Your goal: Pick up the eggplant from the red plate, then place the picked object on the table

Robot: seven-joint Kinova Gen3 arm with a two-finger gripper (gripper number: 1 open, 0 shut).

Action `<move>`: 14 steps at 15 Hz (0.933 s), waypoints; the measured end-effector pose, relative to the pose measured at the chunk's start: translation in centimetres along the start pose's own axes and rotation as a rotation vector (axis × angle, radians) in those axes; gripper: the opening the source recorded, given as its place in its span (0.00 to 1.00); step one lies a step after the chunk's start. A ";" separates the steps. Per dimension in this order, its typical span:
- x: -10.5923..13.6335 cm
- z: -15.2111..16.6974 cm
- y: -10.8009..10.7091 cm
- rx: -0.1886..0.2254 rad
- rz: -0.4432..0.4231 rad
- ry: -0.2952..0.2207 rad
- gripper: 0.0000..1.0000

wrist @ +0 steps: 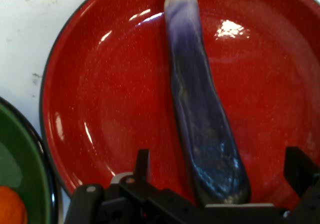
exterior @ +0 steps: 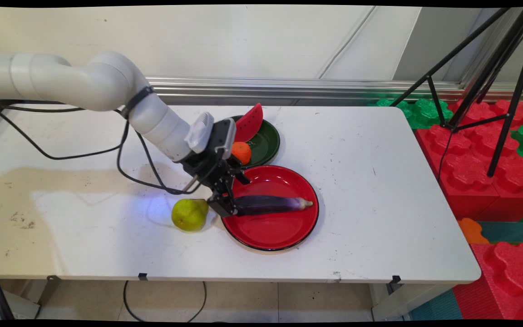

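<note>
Your gripper (exterior: 228, 198) sits low over the left rim of the red plate (exterior: 284, 236), its fingers (wrist: 143, 165) spread wide on either side of the eggplant's thick end, with clear gaps between the pads and the skin. You can see the eggplant (exterior: 270, 204) lying flat across the middle of that plate, dark purple near your gripper and paling toward its narrow tip at the plate's right side. Just left of the plate, on the bare table (exterior: 379, 181), a yellow-green pear (exterior: 189, 214) rests close to the gripper, though you cannot tell whether they touch. Behind the red plate, a green plate (exterior: 266, 145) holds an orange (exterior: 242, 152) and a watermelon slice (exterior: 249, 122) propped upright.
</note>
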State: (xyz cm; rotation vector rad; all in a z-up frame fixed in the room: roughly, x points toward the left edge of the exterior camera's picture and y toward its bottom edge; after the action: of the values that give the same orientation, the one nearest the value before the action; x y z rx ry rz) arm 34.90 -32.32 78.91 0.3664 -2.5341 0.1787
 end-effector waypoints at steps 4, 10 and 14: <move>0.0 1.6 -0.1 -0.003 -0.006 -0.013 1.00; 0.1 2.8 -0.2 -0.005 -0.019 -0.010 0.00; 0.1 2.9 -0.3 -0.004 -0.024 -0.008 0.00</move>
State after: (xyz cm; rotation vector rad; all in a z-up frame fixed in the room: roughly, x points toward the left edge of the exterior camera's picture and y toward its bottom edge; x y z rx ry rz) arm 33.42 -33.23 76.62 0.3966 -2.5360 0.1637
